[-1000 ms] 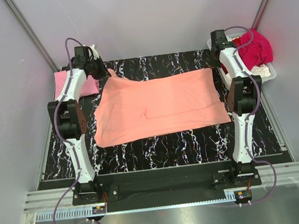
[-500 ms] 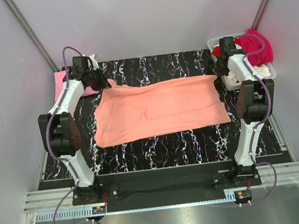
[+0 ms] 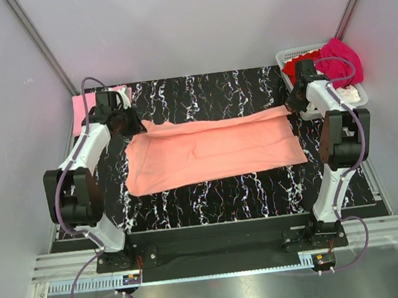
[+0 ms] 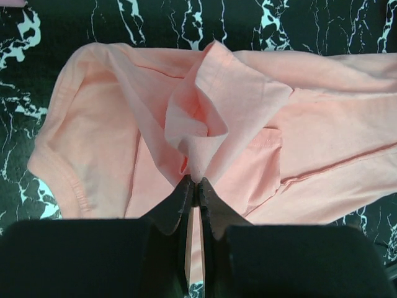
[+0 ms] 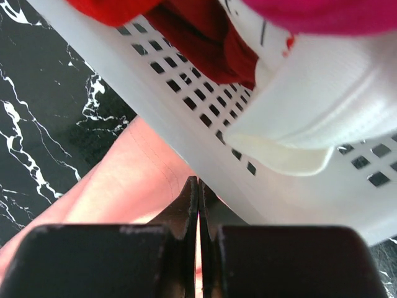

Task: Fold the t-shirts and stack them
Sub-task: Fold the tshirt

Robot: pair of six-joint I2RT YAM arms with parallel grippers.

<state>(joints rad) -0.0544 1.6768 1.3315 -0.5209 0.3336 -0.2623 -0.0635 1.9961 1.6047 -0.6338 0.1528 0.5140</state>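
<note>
Lengthwise fold is judged in hand: the salmon-orange t-shirt [image 3: 213,151] is clamped by its far edge in the left pincer [image 4: 197,184] and right pincer [image 5: 198,186], the rest spread on the surface [image 3: 212,198] nearward of both; next, that edge should be carried evenly to the near hem.

- No word, number, brand or sign can be read anywhere from where I stand.
- The white t-shirt [image 5: 322,105] hanging over the wall of the basket [image 5: 186,124] carries a few short dark strokes and a red mark near its top edge. Red cloth cuts them off, and I cannot tell whether they are letters.
- The salmon-orange t-shirt [image 3: 213,147] on the counter [image 3: 212,198] shows only plain cloth and seams.
</note>
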